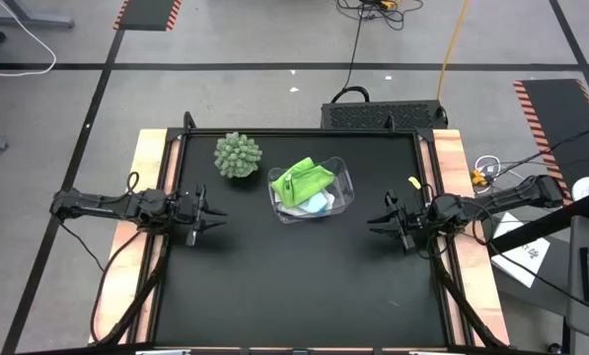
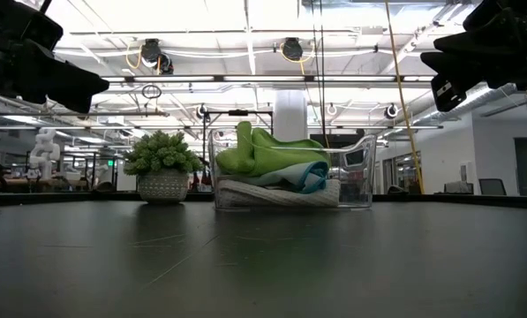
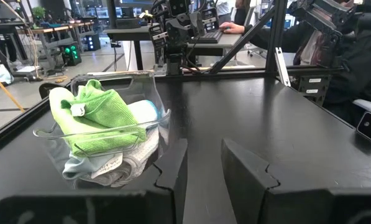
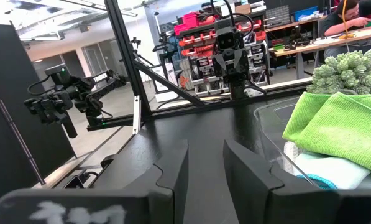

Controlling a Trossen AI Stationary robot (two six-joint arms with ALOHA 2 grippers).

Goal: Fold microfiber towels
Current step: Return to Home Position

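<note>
Desk [image 1: 294, 286]: open surface between both arms and across the near half.
Bin [image 1: 344, 193]: far centre, apart from all edges.
Towels: green towel [image 1: 304, 179] atop blue towel [image 1: 320, 204] and white towel [image 2: 272, 196], inside bin.
Left pincer [image 1: 218, 211]: left edge, parted, empty.
Right pincer [image 1: 373, 223]: right edge, parted, empty.

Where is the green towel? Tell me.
In the high view, the green towel lies on top inside the clear bin, mid-table, just right of the spiky ball plant.
</note>
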